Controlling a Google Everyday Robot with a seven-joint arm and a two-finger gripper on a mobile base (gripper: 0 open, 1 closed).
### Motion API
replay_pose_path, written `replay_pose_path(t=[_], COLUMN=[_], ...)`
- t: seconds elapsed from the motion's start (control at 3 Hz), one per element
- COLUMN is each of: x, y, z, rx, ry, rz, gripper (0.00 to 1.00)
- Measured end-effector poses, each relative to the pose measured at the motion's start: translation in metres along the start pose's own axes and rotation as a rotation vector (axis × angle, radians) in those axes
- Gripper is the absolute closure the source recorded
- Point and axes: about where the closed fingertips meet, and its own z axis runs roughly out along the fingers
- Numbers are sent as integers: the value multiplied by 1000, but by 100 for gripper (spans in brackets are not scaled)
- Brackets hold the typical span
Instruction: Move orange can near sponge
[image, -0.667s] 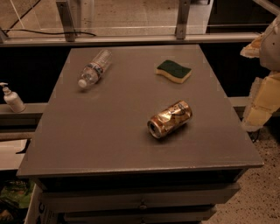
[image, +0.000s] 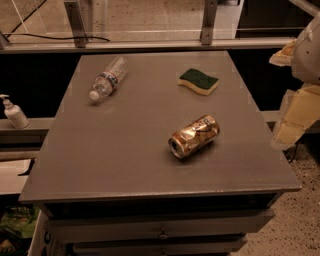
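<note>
The orange can (image: 194, 136) lies on its side near the middle-right of the grey table (image: 125, 150), with its silver end facing the front left. The sponge (image: 198, 81), dark green on top and yellow below, lies flat at the back right, well behind the can and apart from it. My gripper (image: 295, 117) shows as cream-coloured parts at the right edge of the view, beyond the table's right edge and clear of both objects.
A clear plastic water bottle (image: 108, 78) lies on its side at the table's back left. A white pump dispenser (image: 14, 113) stands on a ledge to the left. A glass-and-metal rail (image: 150, 45) runs behind the table. Drawers (image: 160, 227) sit below the front edge.
</note>
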Motion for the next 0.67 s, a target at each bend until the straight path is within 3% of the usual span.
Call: replay_pose_path(t=[0.67], x=[-32], y=[-4], z=[37], rx=[-12], ry=[-132], rz=[-118], gripper=[0])
